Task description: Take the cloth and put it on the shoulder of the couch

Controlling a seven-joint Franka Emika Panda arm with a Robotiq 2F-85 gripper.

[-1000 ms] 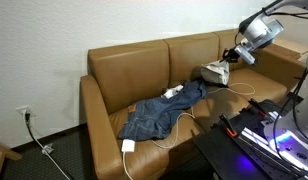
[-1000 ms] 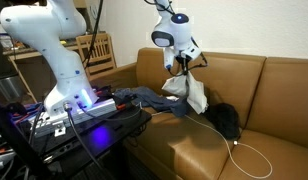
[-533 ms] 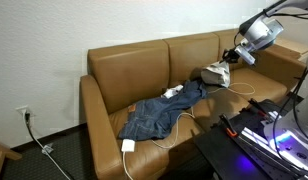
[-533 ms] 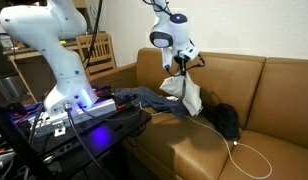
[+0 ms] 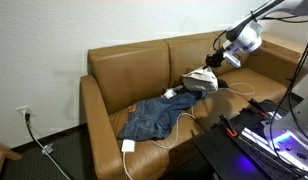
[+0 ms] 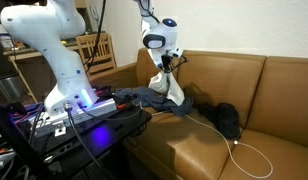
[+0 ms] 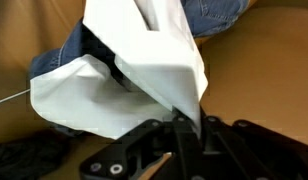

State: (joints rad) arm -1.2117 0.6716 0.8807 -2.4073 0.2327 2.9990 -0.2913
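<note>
1. The gripper (image 5: 216,60) hangs over the seat of the tan couch (image 5: 124,65) with its jaws pinched shut on the white cloth (image 5: 201,77). The cloth droops below it. The backrest's top edge runs just behind, with a pale wall (image 5: 54,40) beyond.
2. Open leather stretches along the backrest and across the seat cushion at the far end (the armrest top there is bare as well).
3. A denim garment (image 5: 159,112) sprawls over the seat beneath the cloth's hanging end; whether the two touch cannot be told. In the wrist view the white cloth (image 7: 134,80) fills most of the picture above the gripper (image 7: 182,128), with denim (image 7: 209,15) behind it.
4. In an exterior view, a black bundle (image 6: 226,120) and a looping white cable (image 6: 252,158) lie on the seat beside the gripper (image 6: 166,62) and its cloth (image 6: 172,88). A dark, cluttered surface (image 6: 134,125) carrying the robot's base crowds the couch front.
5. Since a second ago, gripper and cloth have shifted sideways along the couch toward the denim; garment, bundle and cable lie unchanged.
</note>
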